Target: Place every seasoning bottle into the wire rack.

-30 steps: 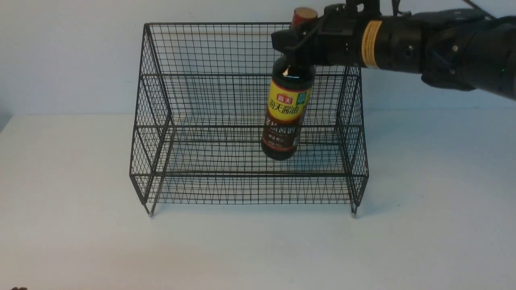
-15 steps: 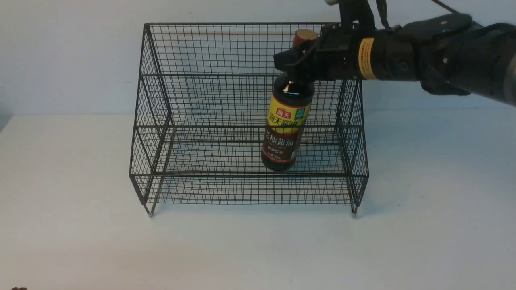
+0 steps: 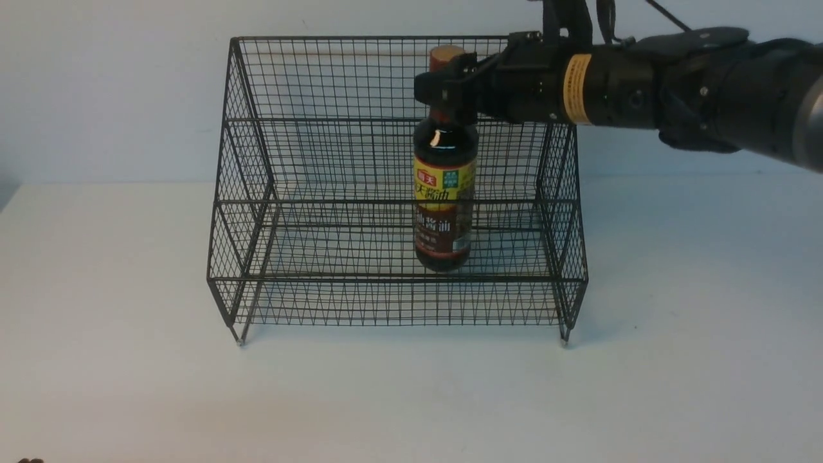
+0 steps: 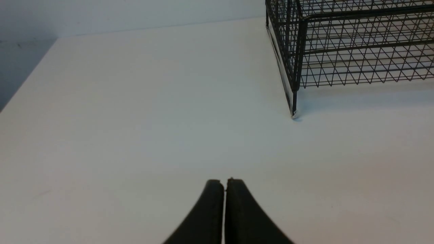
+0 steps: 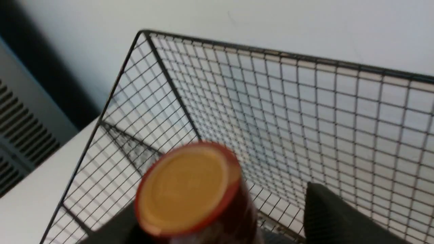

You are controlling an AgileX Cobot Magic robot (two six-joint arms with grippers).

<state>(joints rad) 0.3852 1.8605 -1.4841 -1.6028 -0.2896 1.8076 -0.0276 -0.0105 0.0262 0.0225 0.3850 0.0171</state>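
Note:
The seasoning bottle (image 3: pixel 443 193) stands upright on the lower step of the black wire rack (image 3: pixel 360 38), right of its middle. My right gripper (image 3: pixel 445 90) is around the bottle's reddish neck, just under the cap. In the right wrist view the cap (image 5: pixel 186 189) fills the lower middle. One finger of my right gripper (image 5: pixel 220 200) lies against the neck, and the other finger (image 5: pixel 325 213) stands apart from it with rack mesh showing in the gap, so the jaws are open. My left gripper (image 4: pixel 223 182) is shut and empty over the bare table, left of the rack's front left foot (image 4: pixel 294 115).
The white table (image 3: pixel 411 399) spreads in front of and beside the rack. A pale wall stands close behind the rack. The rack's tall grid back (image 5: pixel 305 112) is just beyond the right gripper. A vented grey panel (image 5: pixel 20 125) lies off the table's left side.
The right gripper and bottle came down. The bottle went from hanging tilted to standing upright on the lower step. The left arm has not moved.

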